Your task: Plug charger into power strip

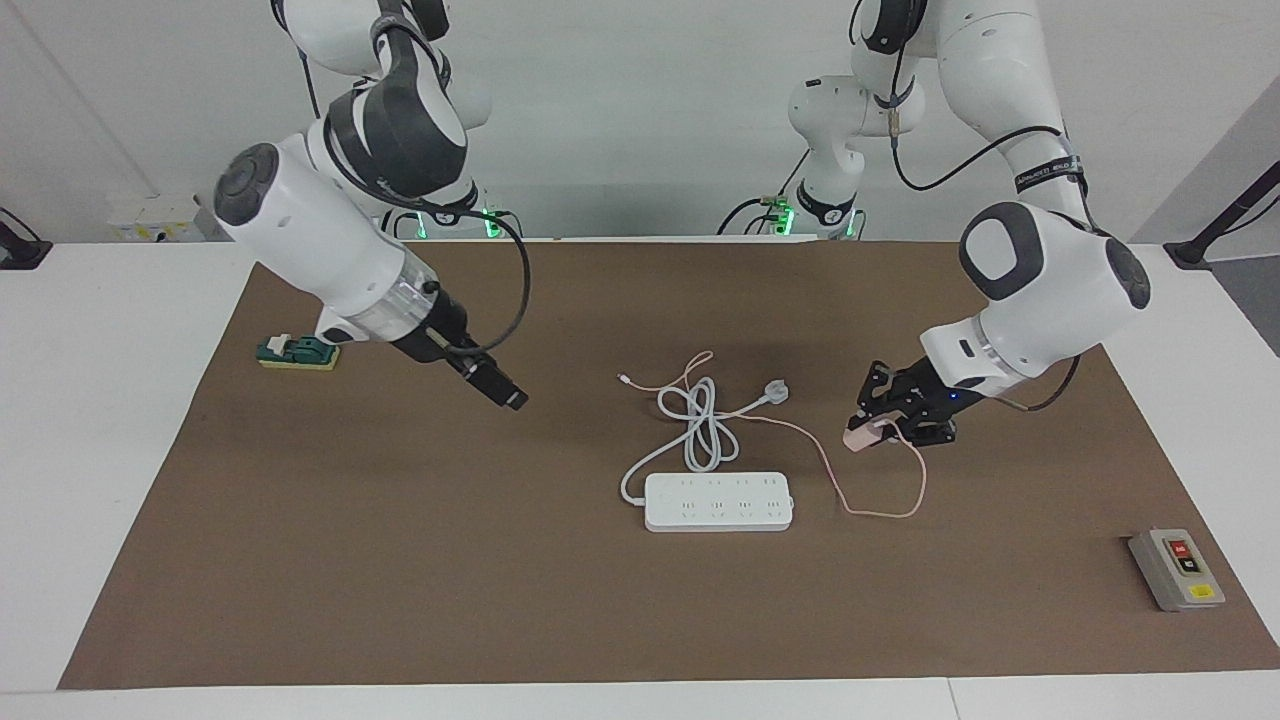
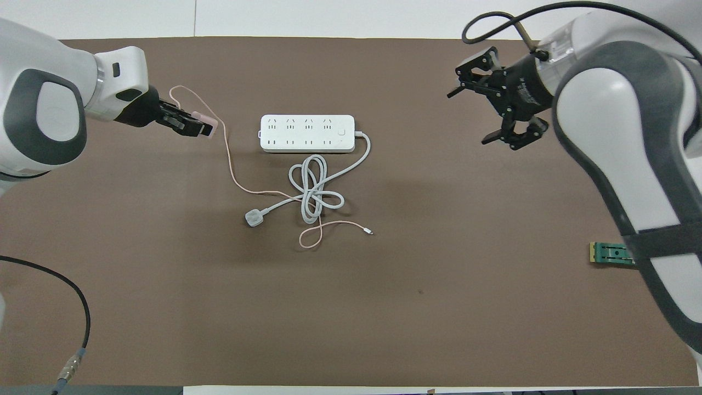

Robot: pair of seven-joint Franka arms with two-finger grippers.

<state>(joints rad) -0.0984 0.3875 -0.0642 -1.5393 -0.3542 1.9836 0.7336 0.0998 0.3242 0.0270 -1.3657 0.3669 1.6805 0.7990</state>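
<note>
Pale pink cube-shaped charger (image 1: pixel 862 436) sits clamped in the left tool (image 1: pixel 872 432), raised over the brown table (image 1: pixel 400 560) beside the long white power strip (image 1: pixel 718 501), toward the left arm's end. Its thin pink cable (image 1: pixel 885 500) trails onto the table. The right tool (image 2: pixel 496 112) hangs over bare table with fingers spread apart.

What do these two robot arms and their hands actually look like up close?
Both arms are glossy white rounded shells with dark grey joint caps. Each ends in a small black hand, the left hand and right hand, with two thin fingers. Black cables loop alongside them, and green lights glow at their bases.
</note>
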